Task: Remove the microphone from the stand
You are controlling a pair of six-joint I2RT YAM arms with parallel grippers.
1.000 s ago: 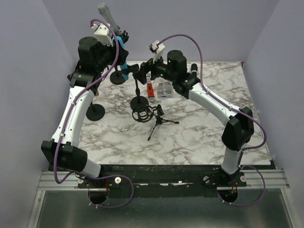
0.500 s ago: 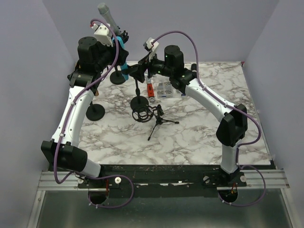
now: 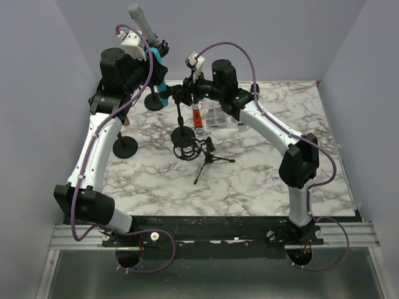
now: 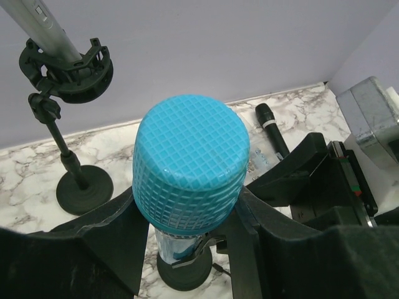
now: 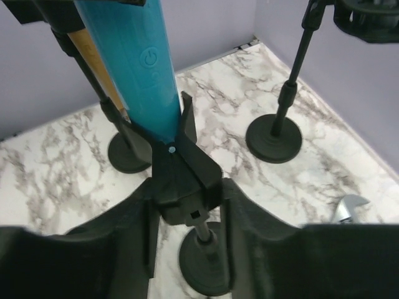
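Observation:
The blue microphone (image 3: 161,80) stands upright in the black clip (image 5: 184,174) of a stand (image 3: 181,118) at the table's back middle. Seen from the left wrist, its mesh head (image 4: 190,159) fills the centre. My left gripper (image 4: 190,215) is shut on the microphone just under the head, a finger (image 4: 106,243) on each side. My right gripper (image 5: 187,218) is shut on the stand's clip below the blue body (image 5: 134,62), and its fingers (image 5: 249,230) press the clip's sides. The stand's round base (image 5: 209,261) sits on the marble below.
A grey microphone (image 3: 142,22) sits in a shock mount on a second stand (image 4: 84,190) at the back left. Another stand base (image 3: 124,147) is on the left, and a small tripod (image 3: 209,159) in the middle. A black microphone (image 4: 271,128) and packets (image 3: 215,117) lie behind.
My right arm has swung left to the stand, and its gripper has gone from wide open to shut on the clip. The left gripper and the blue microphone have stayed put.

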